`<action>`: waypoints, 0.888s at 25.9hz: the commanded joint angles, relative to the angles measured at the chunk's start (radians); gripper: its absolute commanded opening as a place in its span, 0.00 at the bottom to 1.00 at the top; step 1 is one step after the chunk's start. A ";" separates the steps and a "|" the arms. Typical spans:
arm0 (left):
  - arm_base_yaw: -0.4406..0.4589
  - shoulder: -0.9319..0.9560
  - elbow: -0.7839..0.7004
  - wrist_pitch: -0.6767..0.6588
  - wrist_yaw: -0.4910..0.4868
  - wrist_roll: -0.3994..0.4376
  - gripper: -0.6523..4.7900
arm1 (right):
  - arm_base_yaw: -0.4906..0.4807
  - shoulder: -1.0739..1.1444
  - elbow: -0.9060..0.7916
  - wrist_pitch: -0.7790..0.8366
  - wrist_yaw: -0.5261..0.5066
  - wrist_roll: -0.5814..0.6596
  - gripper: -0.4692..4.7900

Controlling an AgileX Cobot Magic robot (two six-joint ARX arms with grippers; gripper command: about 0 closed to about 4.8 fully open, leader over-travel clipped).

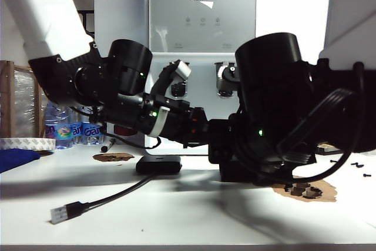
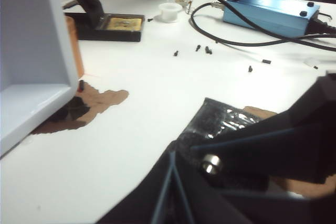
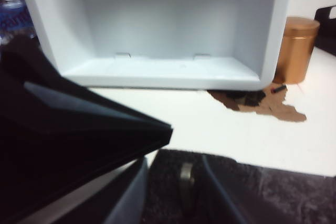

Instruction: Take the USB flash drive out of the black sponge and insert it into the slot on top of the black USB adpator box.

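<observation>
Seemingly, USB flash drive [image 2: 211, 163] sits between right gripper [image 2: 220, 182] fingers, above black sponge [image 2: 220, 124].

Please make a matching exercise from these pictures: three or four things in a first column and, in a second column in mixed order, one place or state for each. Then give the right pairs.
Things:
1. black USB adpator box
2. silver plug
3. black sponge
4. copper-coloured can

Places or states:
A. at the loose end of the black cable, near the table's front edge
B. upright beside the white dispenser
C. flat on the table, below the left arm
D. partly under glossy film, at the left gripper

Pairs: 1-C, 2-A, 3-D, 4-B
</observation>
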 commanded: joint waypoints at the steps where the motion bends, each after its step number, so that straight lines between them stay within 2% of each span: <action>1: -0.006 0.005 0.010 0.005 -0.003 0.002 0.11 | 0.001 -0.003 0.005 -0.002 -0.003 0.005 0.43; 4: -0.006 0.005 0.010 -0.005 -0.005 0.003 0.11 | 0.001 -0.003 0.005 -0.016 0.001 0.009 0.43; 5: -0.006 0.006 0.010 -0.014 -0.007 0.003 0.11 | 0.001 -0.003 0.005 -0.021 0.006 0.008 0.39; 9: -0.004 0.006 0.010 -0.055 -0.022 0.002 0.11 | 0.002 -0.003 0.005 -0.041 0.018 0.008 0.08; 13: -0.003 0.006 0.010 -0.053 -0.045 0.002 0.11 | 0.002 -0.004 0.005 -0.039 0.041 -0.007 0.08; 17: -0.003 0.006 0.010 -0.045 -0.043 0.002 0.11 | 0.002 -0.004 0.004 0.011 0.045 -0.105 0.08; 19: -0.003 0.005 0.010 -0.018 -0.032 -0.019 0.11 | 0.002 -0.005 0.004 0.081 0.019 -0.189 0.08; 23: -0.003 0.005 0.011 0.024 -0.031 -0.073 0.11 | 0.002 -0.007 0.004 0.130 0.005 -0.210 0.08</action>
